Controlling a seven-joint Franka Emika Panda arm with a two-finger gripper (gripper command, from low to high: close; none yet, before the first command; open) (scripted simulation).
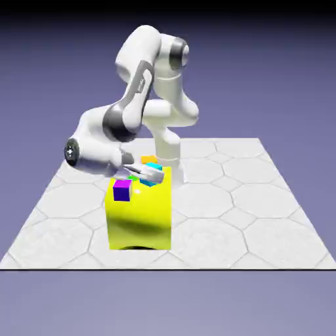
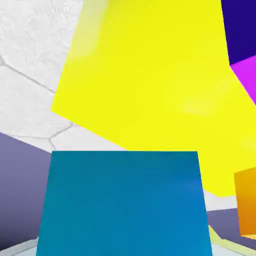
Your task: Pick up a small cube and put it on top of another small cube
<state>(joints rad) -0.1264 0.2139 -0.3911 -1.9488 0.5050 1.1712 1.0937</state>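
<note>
at the exterior view's centre, the gripper [image 1: 149,174] is clamped tight on the small cube [image 2: 122,202] above the big yellow block [image 1: 140,220]; rigid, light, probably slick, best held on opposite flat sides.

We see a big yellow block [image 1: 140,220] standing on a white table [image 1: 249,216] patterned with hexagonal tiles, before a plain blue-violet backdrop [image 1: 275,65]. A small purple cube [image 1: 122,190] with a magenta top sits on the block's upper face, near its edge toward the exterior view's left. Behind the block we make out a sliver of a small orange cube [image 1: 148,158]. In the hand view the yellow block fills most of the frame, with the purple cube at the upper right and the orange cube at the right edge.
</note>
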